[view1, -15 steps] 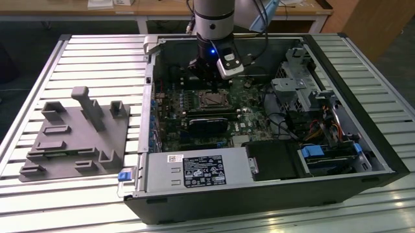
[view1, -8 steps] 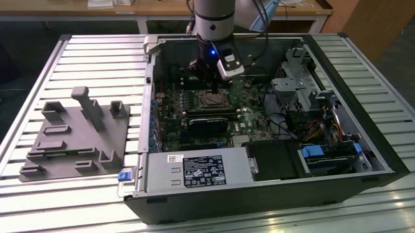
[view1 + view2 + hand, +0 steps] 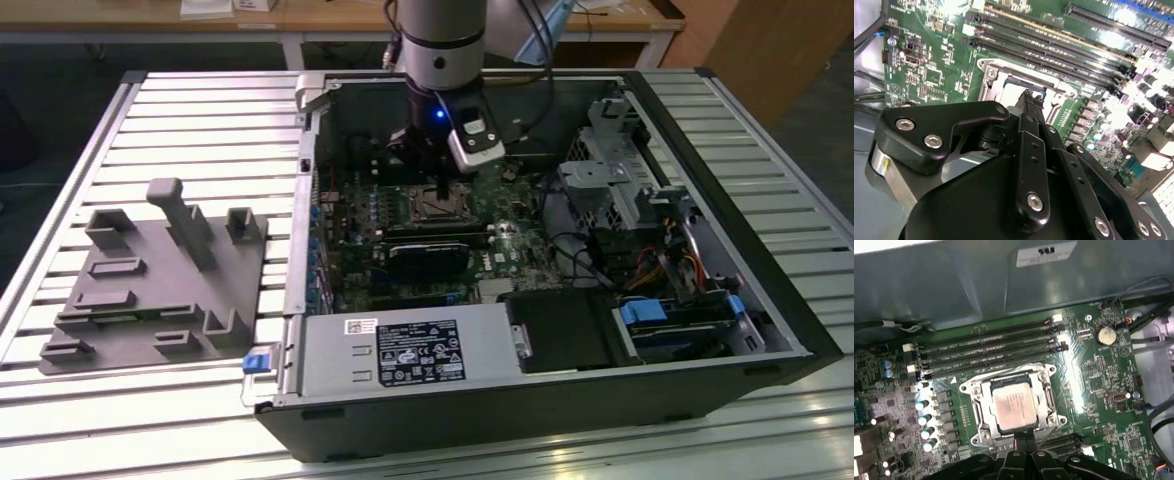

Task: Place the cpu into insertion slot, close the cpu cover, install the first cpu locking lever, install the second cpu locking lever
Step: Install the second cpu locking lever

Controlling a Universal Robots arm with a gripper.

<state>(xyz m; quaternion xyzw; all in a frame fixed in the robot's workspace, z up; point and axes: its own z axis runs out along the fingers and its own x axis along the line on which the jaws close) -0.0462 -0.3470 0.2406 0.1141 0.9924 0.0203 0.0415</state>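
first wrist view shows the cpu (image 3: 1013, 407) lying flat inside the insertion slot (image 3: 985, 432), pale metal face up, with the cpu cover (image 3: 1041, 390) framing it on all sides. the gripper (image 3: 1024, 439) stands at the socket's edge, its fingers pressed together into one narrow point with nothing pinched between them; the tip appears to touch or sit just beside the frame's rim. second wrist view shows the same closed tip (image 3: 1030, 100) down against the socket frame, close to the long memory slots (image 3: 1054, 52).

judgement on risk: whether the cover is fully seated cannot be told from these pictures. if the tip pushes while the frame is skewed, the chip could shift on the contacts beneath and bend them. a tip sliding off the smooth metal rim could strike the capacitors (image 3: 924, 417) near the socket or scrape the motherboard (image 3: 1104, 390). the locking levers cannot be clearly made out, so a lever left unhooked may go unnoticed. exterior view places the arm (image 3: 441, 60) well inside the computer case (image 3: 694, 330), where cables hang near the wrist.
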